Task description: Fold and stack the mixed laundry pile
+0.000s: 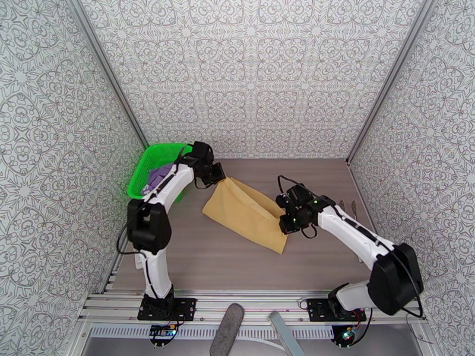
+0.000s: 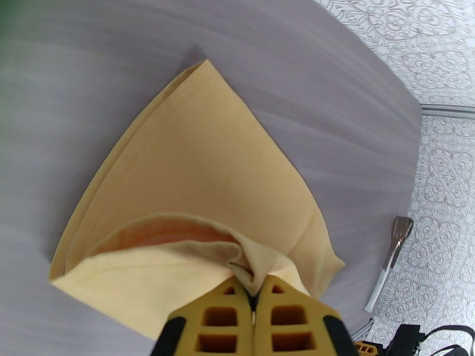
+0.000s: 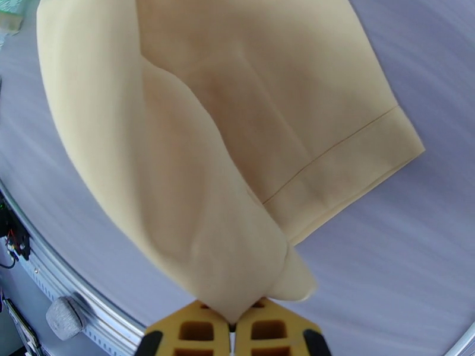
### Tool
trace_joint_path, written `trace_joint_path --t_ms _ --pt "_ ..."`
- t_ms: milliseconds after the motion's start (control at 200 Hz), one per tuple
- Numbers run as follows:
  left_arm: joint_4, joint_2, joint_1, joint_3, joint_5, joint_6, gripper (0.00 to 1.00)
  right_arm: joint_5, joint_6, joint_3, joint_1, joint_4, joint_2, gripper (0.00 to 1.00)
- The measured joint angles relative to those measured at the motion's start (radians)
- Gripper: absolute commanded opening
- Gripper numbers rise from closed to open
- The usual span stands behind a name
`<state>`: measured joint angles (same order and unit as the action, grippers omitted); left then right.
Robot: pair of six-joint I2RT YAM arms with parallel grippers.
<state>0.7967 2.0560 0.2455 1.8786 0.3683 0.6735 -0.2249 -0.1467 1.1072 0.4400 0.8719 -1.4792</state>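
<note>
The mustard-tan garment (image 1: pixel 246 213) was soft, matt cloth; the surface (image 1: pixel 196 259) looked matt grey wood-grain; the basket (image 1: pixel 139 173) at ten o'clock was glossy green plastic mesh.

The left gripper (image 1: pixel 220 176) is pinching the far corner of the mustard-tan garment (image 1: pixel 246 215), and the right gripper (image 1: pixel 282 209) is clamping its right edge. The cloth is stretching between them over the table (image 1: pixel 208 262). The purple T-shirt (image 1: pixel 158 174) is lying in the green mesh basket (image 1: pixel 140 175).
</note>
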Motion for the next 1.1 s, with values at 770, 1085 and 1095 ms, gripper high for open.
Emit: trace_joint_path --t_ms 770,1085,1095 --pt "0.032 0.285 -0.001 0.235 0.005 0.007 0.78 0.081 -0.064 0.122 -0.063 -0.056 -0.161 0.41" --pt "-0.003 -0.002 0.015 0.018 -0.011 -0.021 0.56 0.061 -0.214 -0.001 -0.063 -0.126 0.064 0.2" --pt "-0.008 -0.018 0.018 0.005 -0.013 -0.017 0.55 0.056 -0.221 -0.01 -0.063 -0.132 0.064 0.19"
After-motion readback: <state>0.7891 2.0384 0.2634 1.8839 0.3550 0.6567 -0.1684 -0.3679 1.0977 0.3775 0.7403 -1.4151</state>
